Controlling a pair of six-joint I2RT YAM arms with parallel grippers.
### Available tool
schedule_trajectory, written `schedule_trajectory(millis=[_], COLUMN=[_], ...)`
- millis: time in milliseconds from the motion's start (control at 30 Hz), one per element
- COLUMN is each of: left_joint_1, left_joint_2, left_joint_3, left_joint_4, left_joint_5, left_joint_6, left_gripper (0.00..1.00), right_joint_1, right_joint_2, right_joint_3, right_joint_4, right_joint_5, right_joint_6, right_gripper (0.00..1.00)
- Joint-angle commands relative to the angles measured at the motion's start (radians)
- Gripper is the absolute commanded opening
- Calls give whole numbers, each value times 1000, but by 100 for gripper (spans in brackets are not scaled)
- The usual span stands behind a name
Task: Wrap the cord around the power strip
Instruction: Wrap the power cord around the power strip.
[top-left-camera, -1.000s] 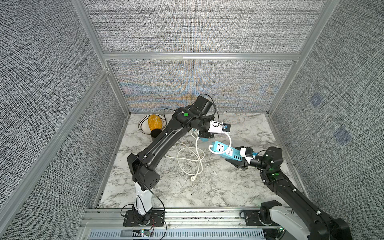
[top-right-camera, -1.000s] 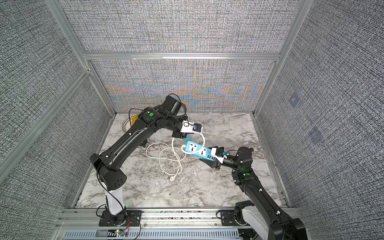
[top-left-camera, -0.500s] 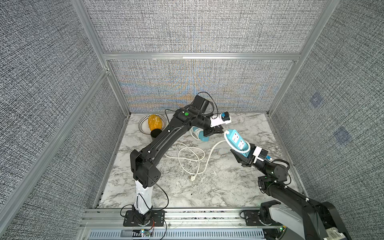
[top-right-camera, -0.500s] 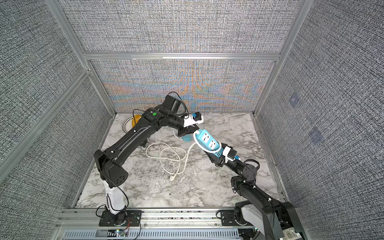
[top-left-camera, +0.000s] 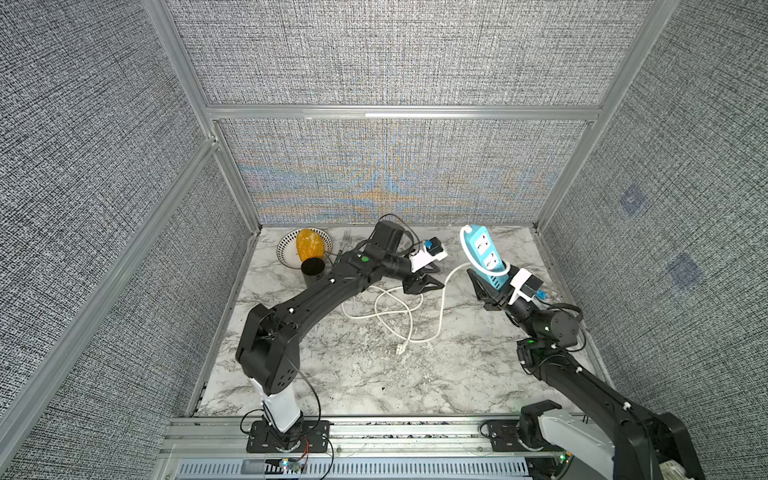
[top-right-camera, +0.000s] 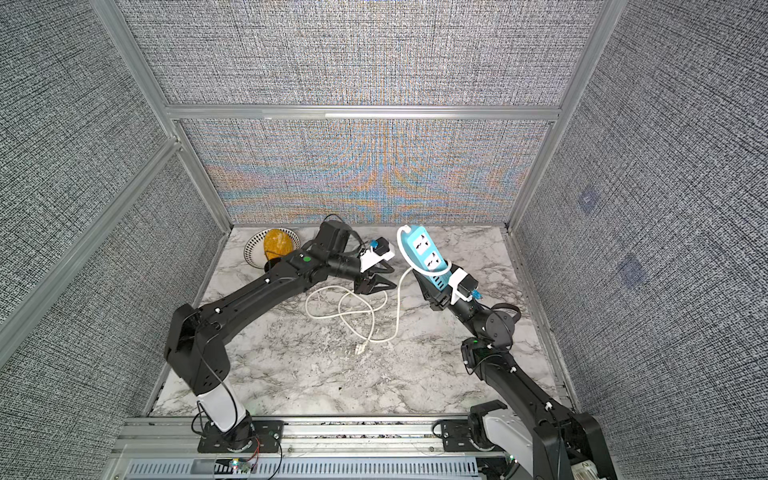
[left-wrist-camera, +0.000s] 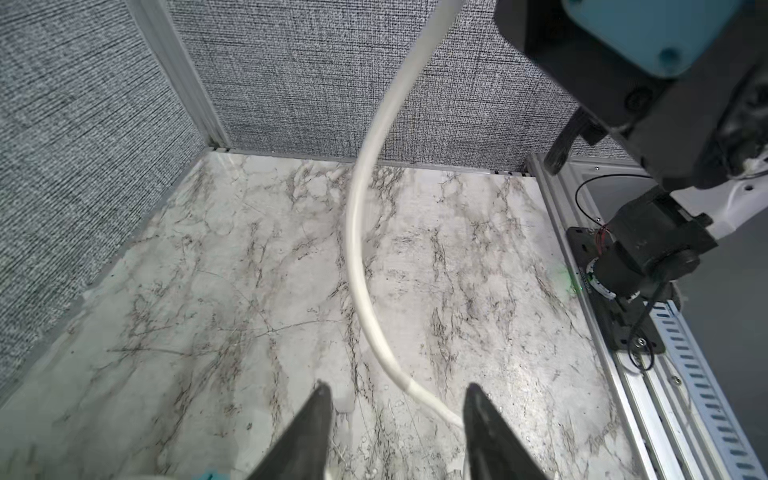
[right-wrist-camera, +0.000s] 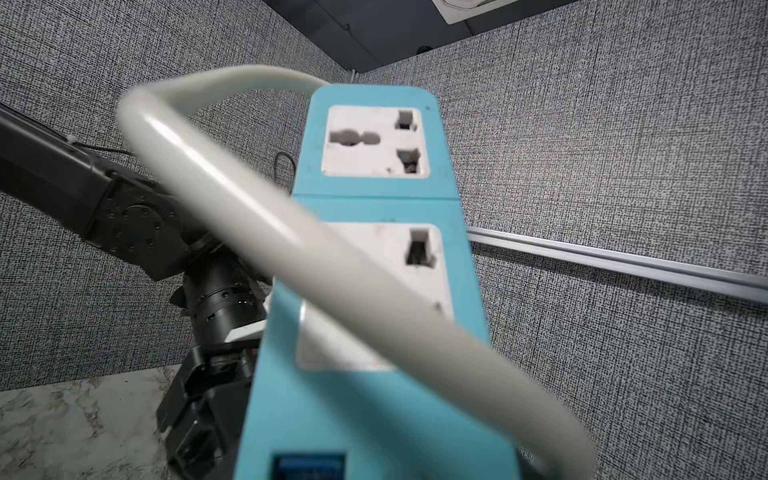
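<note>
Top views: right hand (top-left-camera: 493, 281) grips pwr strip (top-left-camera: 482, 249), tilted.

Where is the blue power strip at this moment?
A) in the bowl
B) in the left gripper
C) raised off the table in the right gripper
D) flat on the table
C: the right gripper clamps the lower end of the power strip, holding it up above the marble table.

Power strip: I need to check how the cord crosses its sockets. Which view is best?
The right wrist view: the power strip fills it, cord slanting across one socket. In both top views it is small, held by the right hand. The left wrist view catches only a corner.
</note>
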Motion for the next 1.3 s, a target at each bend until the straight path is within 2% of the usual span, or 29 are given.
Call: schedule_trajectory(millis=[0, 100, 233, 400, 500, 633, 700, 800, 900, 1000, 1133, 1267], left_joint_1=[-3, -13, -25, -51, -72, -82, -90, -98, -98, -98, -98, -100], left_joint_2=[-7, 41, 86, 148, 177, 190, 199, 202, 156, 80, -38, -122], left_joint_3=[-91, -103, -167, -196, -201, -235, -240, -226, -249, -266, -258, -205], left_joint_4=[360, 401, 552, 613, 641, 713, 755, 747, 693, 561, 290, 63], left_joint_5=[30, 36, 30, 41, 63, 112, 128, 135, 104, 45, -131, -209], left_joint_6=[-162, -224, -309, -374, -408, -472, -497, -504, -455, -363, -199, -63], left_gripper=[63, 65, 66, 66, 62, 46, 35, 11, 0, 0, 0, 0], right_joint_1=[-1, -1, -1, -1, -2, -6, -13, -26, -59, -103, -161, -222], right_joint_2=[11, 27, 39, 53, 59, 50, 53, 52, 36, 13, 1, 32], right_joint_3=[29, 54, 92, 146, 188, 206, 210, 214, 216, 243, 320, 417], right_joint_4=[-27, -34, -56, -87, -149, -197, -198, -213, -263, -369, -598, -820], right_joint_5=[-3, -11, -15, -19, 7, 123, 151, 206, 268, 301, 296, 298], right_joint_6=[-3, 2, 6, -11, -40, -60, -54, -46, -43, -44, -82, -91], right_gripper=[0, 0, 0, 0, 0, 0, 0, 0, 0, 0, 0, 0])
